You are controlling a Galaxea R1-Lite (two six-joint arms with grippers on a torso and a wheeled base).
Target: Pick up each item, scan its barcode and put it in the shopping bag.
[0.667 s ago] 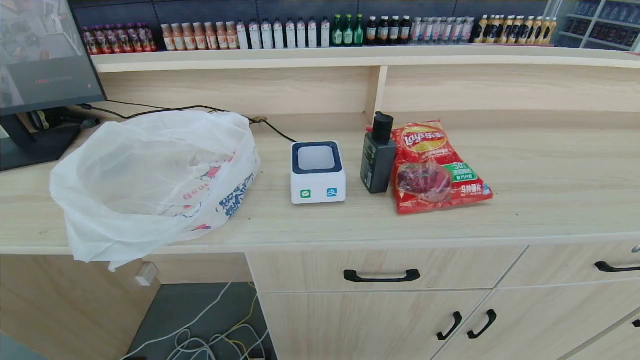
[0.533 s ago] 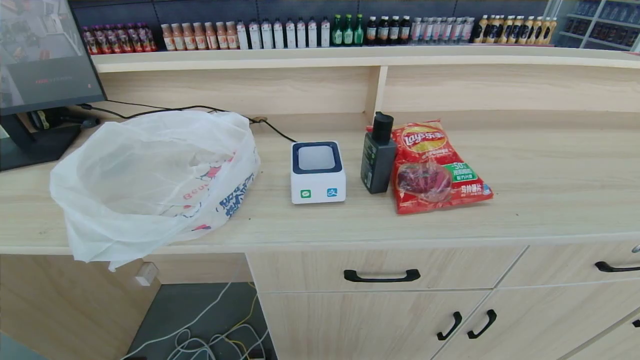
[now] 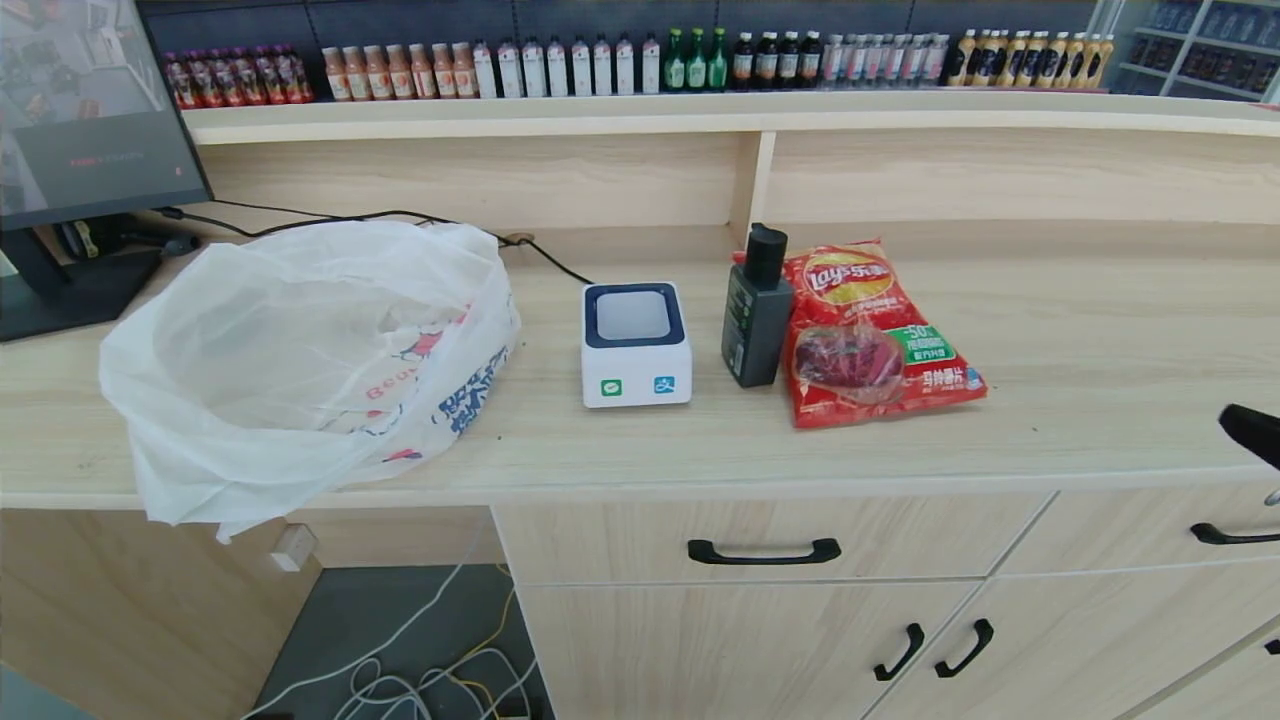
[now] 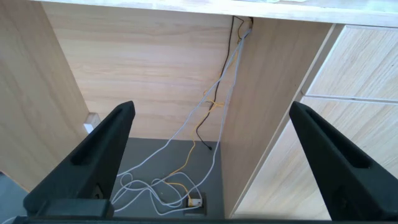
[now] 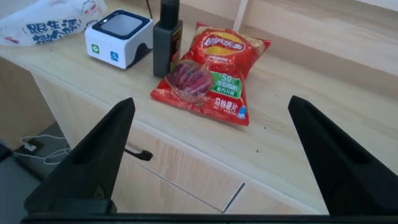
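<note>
Now, right gripper (image 5: 208,106): fingers (image 5: 93,162) spread wide with nothing between them; it hangs out past the counter's front edge, above counter height, facing the chips.
Left gripper (image 4: 211,109): fingers (image 4: 93,155) just as wide apart and empty; it sits low, under the counter top, facing an open bay with cables (image 4: 168,186) on the floor.
Chips (image 5: 211,78): red packet lying flat on the counter (image 3: 1100,330); the item nearest the right gripper, but well apart from it.
Bottle (image 5: 168,37): dark, capped, upright, hard against the chips on the side toward the scanner; whether the two touch I cannot tell.
Scanner (image 3: 636,343): white box, window facing up, between bottle and bag, just beside the bottle and clear of it.
Bag (image 3: 300,350): white plastic, slumped on the robot's left part of the counter, mouth gaping wide, one fold hanging over the front edge; what shows of its inside looks empty.
Done: nothing, by my reading. Both items stand on the counter and neither gripper holds anything.
Left: all of it. Each item has to be picked up, shown to the scanner and dropped in the bag.
Step in hand: likely the first pick, with the right arm the better placed.
</note>
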